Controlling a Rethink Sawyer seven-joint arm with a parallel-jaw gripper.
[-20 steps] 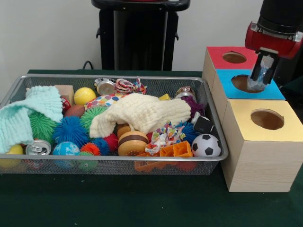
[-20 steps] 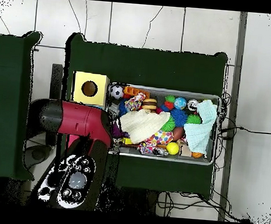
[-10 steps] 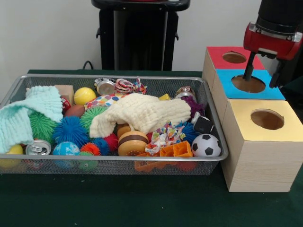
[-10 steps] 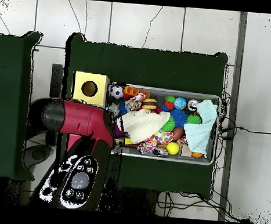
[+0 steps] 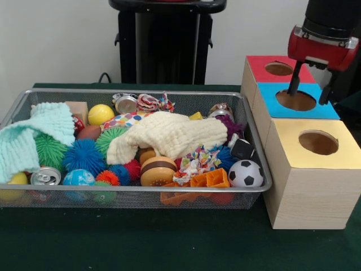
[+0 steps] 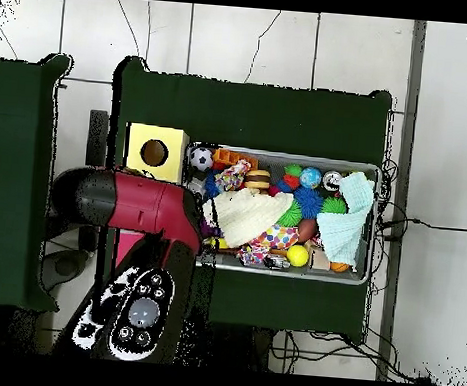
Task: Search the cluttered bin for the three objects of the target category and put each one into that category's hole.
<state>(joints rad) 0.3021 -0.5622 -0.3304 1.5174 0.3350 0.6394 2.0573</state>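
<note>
A dark green table (image 5: 169, 243) carries everything. At lower centre, the wire bin (image 5: 135, 195) is heaped with toys; a cream cloth (image 5: 169, 134) hides whatever lies beneath, so lift or skirt it when searching. At upper right, the gripper (image 5: 309, 95) hangs wide open and empty above the blue hole (image 5: 296, 100).

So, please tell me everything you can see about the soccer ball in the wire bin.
The soccer ball is small, white with black patches, smooth and whole. It rests in the wire bin's front corner nearest the yellow-topped box, against the mesh wall, beside an orange plastic piece and below a black-and-white object. The overhead view shows it too.
</note>
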